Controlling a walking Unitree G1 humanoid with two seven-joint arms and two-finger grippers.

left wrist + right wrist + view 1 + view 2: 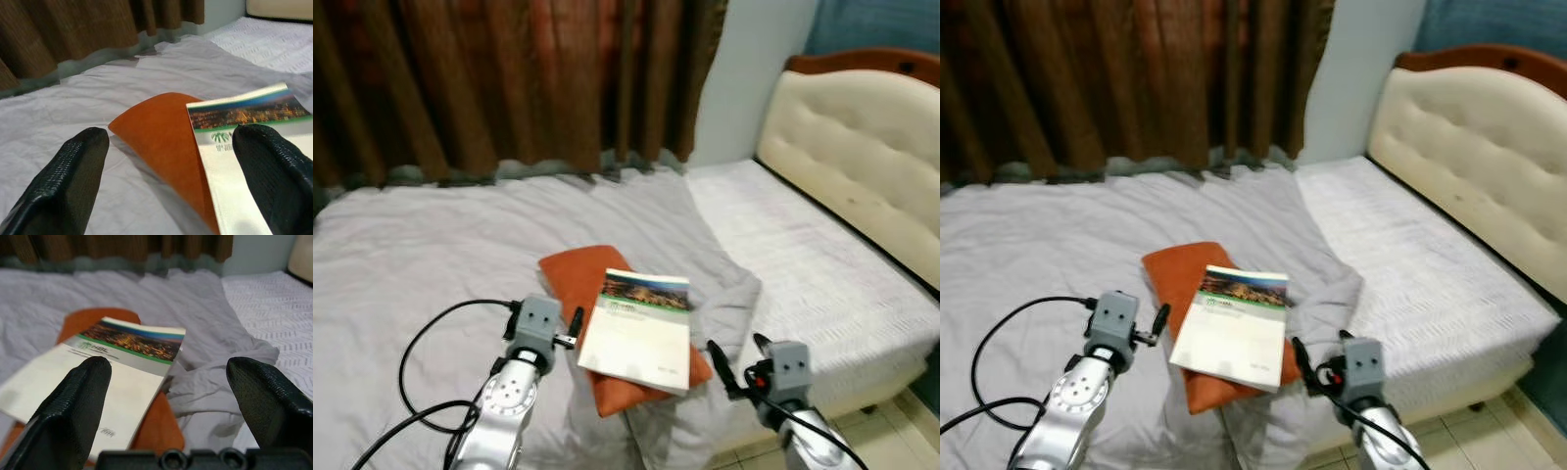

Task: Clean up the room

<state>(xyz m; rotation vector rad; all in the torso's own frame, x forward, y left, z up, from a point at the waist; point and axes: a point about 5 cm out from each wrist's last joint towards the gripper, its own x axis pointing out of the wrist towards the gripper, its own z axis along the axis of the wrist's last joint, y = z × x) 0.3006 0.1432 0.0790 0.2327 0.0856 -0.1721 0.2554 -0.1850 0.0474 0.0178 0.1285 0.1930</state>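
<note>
**Orange cushion and booklet on the grey bedsheet, both tools released**

Orange fabric marks the middle of the scene: a flat orange cushion (607, 323) lies on the rumpled grey sheet (421, 255) that covers most of the bed (822, 294). A white booklet (638, 331) with a city photo and a green band across its cover rests on top of the cushion, overlapping its 3 o'clock side and tilted slightly.

At 9 o'clock of the booklet, the left tool (576, 325) hovers just beside the booklet's edge, fingers (68, 176) spread apart and grasping nothing; in the left wrist view the cushion's corner and the booklet's top corner sit between them. At 4 o'clock of the booklet, the right tool (736, 364) is near the cushion's lower corner, its fingers (73, 406) likewise apart and holding nothing.

Toward 2 o'clock the grey sheet ends in a bunched fold, leaving a white quilted mattress (803, 264) bare. A cream tufted headboard (862, 157) stands at 3 o'clock, and brown curtains (509, 78) hang at 12 o'clock.
</note>
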